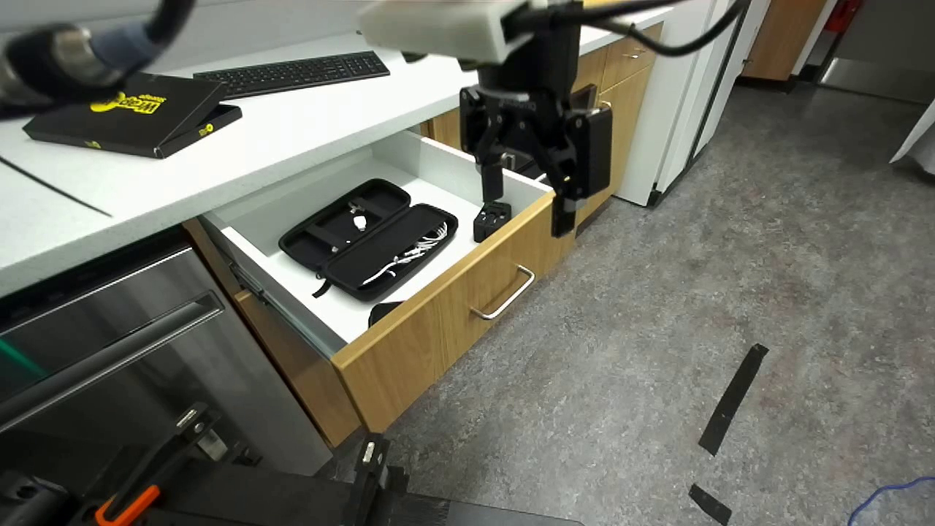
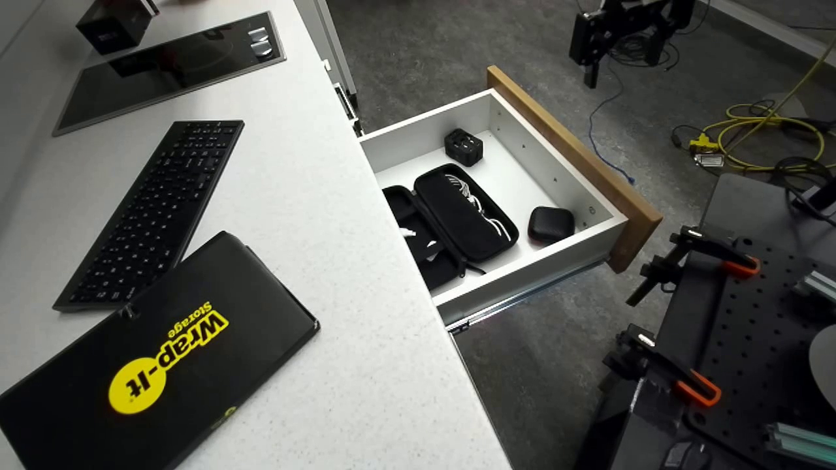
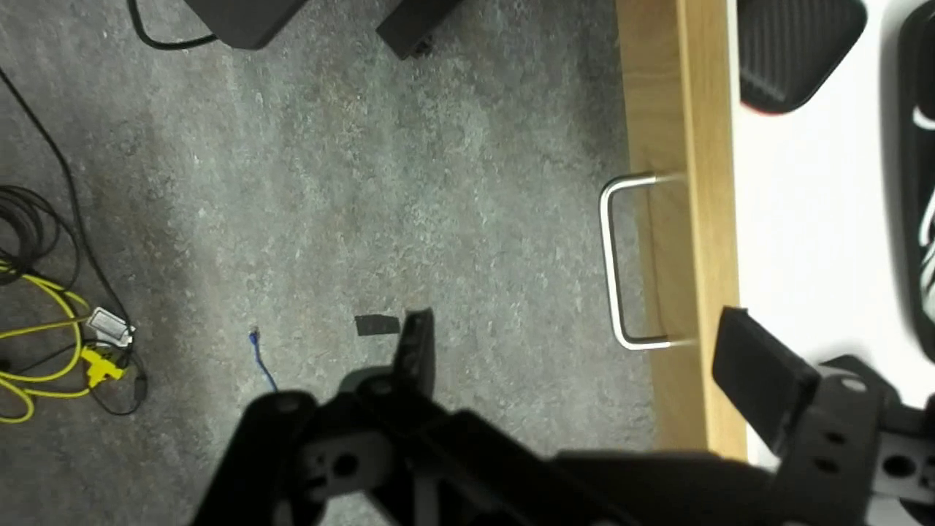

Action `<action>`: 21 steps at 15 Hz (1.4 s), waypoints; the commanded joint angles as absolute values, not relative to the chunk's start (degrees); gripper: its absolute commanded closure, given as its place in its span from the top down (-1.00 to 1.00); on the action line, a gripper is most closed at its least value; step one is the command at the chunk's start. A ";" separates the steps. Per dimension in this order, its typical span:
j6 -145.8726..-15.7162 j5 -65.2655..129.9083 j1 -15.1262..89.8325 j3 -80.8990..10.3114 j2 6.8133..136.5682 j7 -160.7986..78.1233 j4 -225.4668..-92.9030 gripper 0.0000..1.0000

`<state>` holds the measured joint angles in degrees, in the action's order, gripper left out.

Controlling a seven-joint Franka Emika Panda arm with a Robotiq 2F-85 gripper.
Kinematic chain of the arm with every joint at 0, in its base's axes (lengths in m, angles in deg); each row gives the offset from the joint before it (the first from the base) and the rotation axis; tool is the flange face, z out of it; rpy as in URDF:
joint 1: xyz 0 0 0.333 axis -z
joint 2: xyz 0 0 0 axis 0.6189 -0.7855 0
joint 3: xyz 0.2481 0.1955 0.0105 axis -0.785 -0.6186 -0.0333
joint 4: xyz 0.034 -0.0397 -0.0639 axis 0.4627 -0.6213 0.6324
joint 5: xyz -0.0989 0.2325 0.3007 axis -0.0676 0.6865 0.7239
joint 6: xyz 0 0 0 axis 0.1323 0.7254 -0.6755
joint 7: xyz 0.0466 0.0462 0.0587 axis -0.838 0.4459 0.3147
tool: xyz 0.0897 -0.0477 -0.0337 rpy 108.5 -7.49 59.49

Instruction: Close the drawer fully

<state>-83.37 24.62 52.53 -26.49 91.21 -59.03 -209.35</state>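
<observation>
Oak-fronted drawer (image 1: 438,330), standing open

Drawer: one; light wood front, white inner walls. Stands well out from under the counter (image 2: 326,228); in the wrist view its front runs from 1 to 4 o'clock.

Handle (image 3: 611,267): one; slim silver bar on the drawer front, at 3 o'clock in the wrist view.

Gripper (image 1: 527,204): one; black, raised near the drawer front and apart from it, at 12 o'clock of the handle in an exterior view. Fingers (image 3: 416,351) spread wide: in the wrist view one shows against the floor (image 3: 475,183), the other across the front's top edge.

Drawer contents, in an exterior view, clock read from the long case (image 2: 460,222): said case, black, lying open, white cables (image 2: 472,199) inside; black cube (image 2: 464,148), 12 o'clock; square case (image 2: 551,224), black, rounded corners, 3 o'clock.

On the counter, in an exterior view, clock read from the drawer: keyboard (image 2: 150,212), black, 9 o'clock; Wrap-It box (image 2: 170,385), black with yellow lettering, just beside the keyboard, 8 o'clock; glass panel (image 2: 196,59), dark, two silver knobs, 10 o'clock.

Surroundings, in an exterior view, clock read from the drawer: steel appliance (image 1: 186,380), 8 o'clock; black strips (image 1: 733,399), two, flat on the floor, 4 o'clock.
</observation>
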 commanded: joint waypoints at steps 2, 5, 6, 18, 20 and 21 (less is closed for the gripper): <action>-96.06 16.00 52.12 -24.82 76.46 -77.47 -204.51 1.00; -98.85 11.25 48.15 -19.94 68.01 -89.22 -199.91 1.00; -98.98 11.18 46.83 -18.50 66.12 -91.59 -198.81 1.00; -87.64 38.68 47.46 -29.32 53.34 -77.52 -185.05 1.00; -85.03 40.32 46.01 -30.30 52.50 -76.80 -182.53 1.00; -83.77 40.92 45.31 -30.74 52.20 -77.04 -181.32 1.00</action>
